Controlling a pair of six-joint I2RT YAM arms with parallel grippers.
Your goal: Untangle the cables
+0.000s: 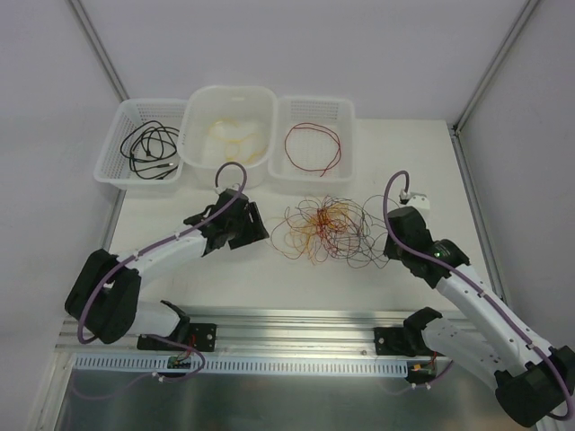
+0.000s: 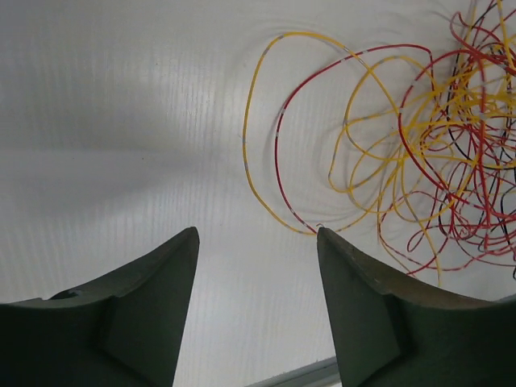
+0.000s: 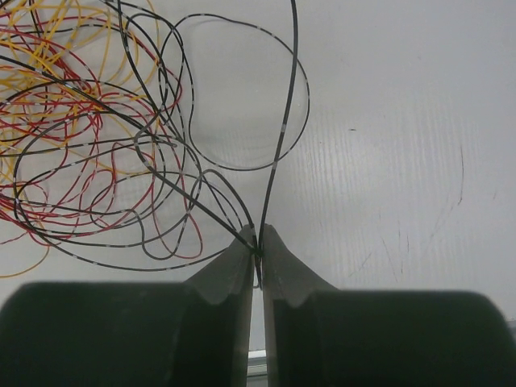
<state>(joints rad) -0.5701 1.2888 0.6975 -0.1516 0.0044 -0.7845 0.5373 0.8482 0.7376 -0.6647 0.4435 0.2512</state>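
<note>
many thin black, red and yellow cables [image 1: 325, 229] are heaped mid-table in a roundish tangle with no clear long axis. a black strand [image 3: 280, 149] at its right edge is clenched by the right gripper [image 3: 258, 254]. the left gripper [image 2: 257, 234] is held parted and empty just left of the tangle. the white table [image 1: 180, 269] is backed by white baskets [image 1: 310, 101] at its far edge and enclosed by pale walls [image 1: 296, 45].
</note>
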